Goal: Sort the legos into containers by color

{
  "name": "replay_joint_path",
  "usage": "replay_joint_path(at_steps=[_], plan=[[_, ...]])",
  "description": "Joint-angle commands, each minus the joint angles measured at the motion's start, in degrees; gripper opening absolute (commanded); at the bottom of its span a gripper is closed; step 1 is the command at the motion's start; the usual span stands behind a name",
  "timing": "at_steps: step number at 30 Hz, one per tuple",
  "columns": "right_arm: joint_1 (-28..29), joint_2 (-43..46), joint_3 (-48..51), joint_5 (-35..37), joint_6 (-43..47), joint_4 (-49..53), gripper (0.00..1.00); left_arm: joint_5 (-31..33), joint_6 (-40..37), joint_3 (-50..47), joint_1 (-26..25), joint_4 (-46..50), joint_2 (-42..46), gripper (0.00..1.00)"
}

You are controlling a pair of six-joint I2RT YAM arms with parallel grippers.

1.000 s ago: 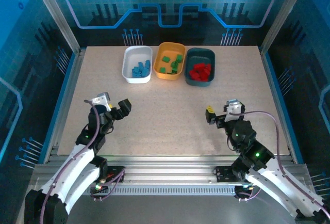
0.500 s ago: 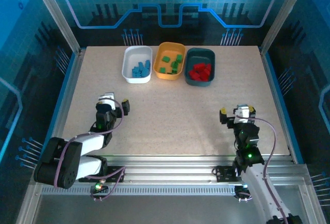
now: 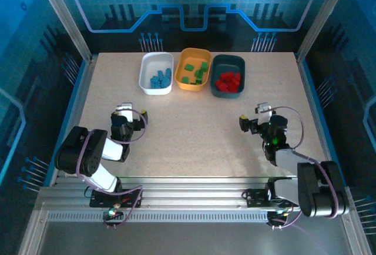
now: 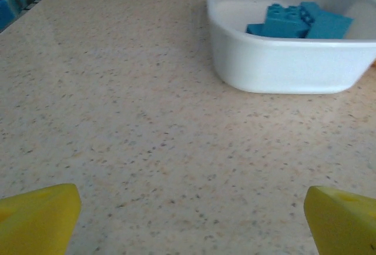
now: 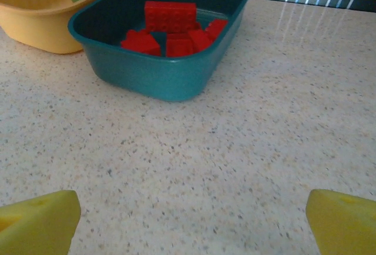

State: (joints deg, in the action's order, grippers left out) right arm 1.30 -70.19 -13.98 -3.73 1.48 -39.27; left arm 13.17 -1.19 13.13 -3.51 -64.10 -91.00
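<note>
Three shallow trays stood side by side in a row at the far middle of the speckled table (image 3: 194,137), each touching or just beside its neighbour. The white tray (image 3: 146,70) on the left held the light blue legos (image 3: 160,80). The orange-yellow tray (image 3: 187,56) in the middle held the green legos (image 3: 195,71). The dark teal tray (image 3: 228,61) on the right held the red legos (image 3: 228,81), heaped together.

The left gripper (image 3: 132,115) sat low over the near left of the table, well apart from the trays. Its yellow-tipped claw was spread wide with nothing between the fingers, facing the white tray. The right gripper (image 3: 252,116) sat low over the near right, its claw likewise wide apart and empty, facing the teal tray.
</note>
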Motion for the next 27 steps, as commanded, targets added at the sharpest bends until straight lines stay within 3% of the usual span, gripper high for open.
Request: replay_joint_path(at_steps=[1,3,6,7,8,9,10,14,27], plan=[[-1.9,-3.3,-3.8,-3.6,-2.1,-5.0,1.0,-3.5,1.1,5.1,1.6,4.0,1.9,0.99],[-1.7,-7.8,-3.3,-3.7,-1.4,-10.3,1.0,-5.6,1.0,8.9,2.1,11.5,2.1,0.99],[-1.9,-17.2,-5.1,-4.1,-1.9,-17.8,1.0,-7.9,2.1,8.6,3.6,10.9,2.3,0.99],[-1.7,-16.0,-9.2,-4.9,-0.9,-6.7,1.0,-8.0,2.2,8.6,3.6,10.6,2.1,0.99],[0.1,-16.1,-10.9,-0.7,-0.3,-3.6,1.0,-8.0,2.2,8.5,3.7,10.9,2.2,0.99],[0.8,-16.8,-10.1,1.2,0.0,-6.9,1.0,-8.1,2.2,8.5,3.7,10.7,2.2,0.99],[0.6,-15.7,-11.1,1.0,-0.3,-2.7,1.0,-8.0,2.1,8.5,3.7,10.7,2.2,0.99],[1.0,-16.0,-11.1,3.3,-0.8,-3.2,1.0,-8.2,1.9,8.5,3.6,10.7,2.2,0.99],[1.5,-16.1,-11.0,4.0,-0.6,-3.6,1.0,-8.2,1.8,8.6,3.6,10.8,2.2,0.99]])
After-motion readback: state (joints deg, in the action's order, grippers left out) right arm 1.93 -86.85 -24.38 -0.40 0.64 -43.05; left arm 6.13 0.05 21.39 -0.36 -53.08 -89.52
